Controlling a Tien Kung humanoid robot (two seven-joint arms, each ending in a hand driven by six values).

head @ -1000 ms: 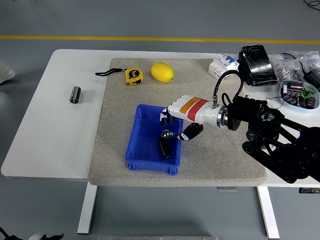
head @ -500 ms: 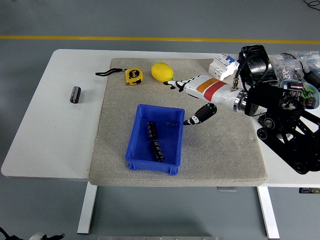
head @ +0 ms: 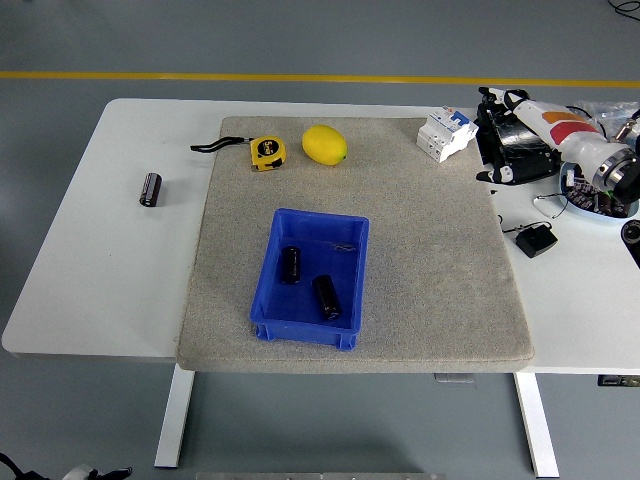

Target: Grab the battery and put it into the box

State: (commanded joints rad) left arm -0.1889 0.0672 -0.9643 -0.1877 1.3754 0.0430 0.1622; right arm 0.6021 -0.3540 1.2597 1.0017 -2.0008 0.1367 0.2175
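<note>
Box (head: 345,240) sat on the mat (head: 430,260), holding two batteries (head: 290,264); tape measure (head: 266,152) and lemon (head: 324,144) at twelve o'clock, another battery (head: 150,188) at ten.

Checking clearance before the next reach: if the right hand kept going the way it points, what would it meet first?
The right hand points left; likely first the white breaker block, though height is unclear.

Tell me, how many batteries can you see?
3. Two batteries lie inside the blue box: one upper left, one lower right. A third battery lies on the white table's left side.
</note>
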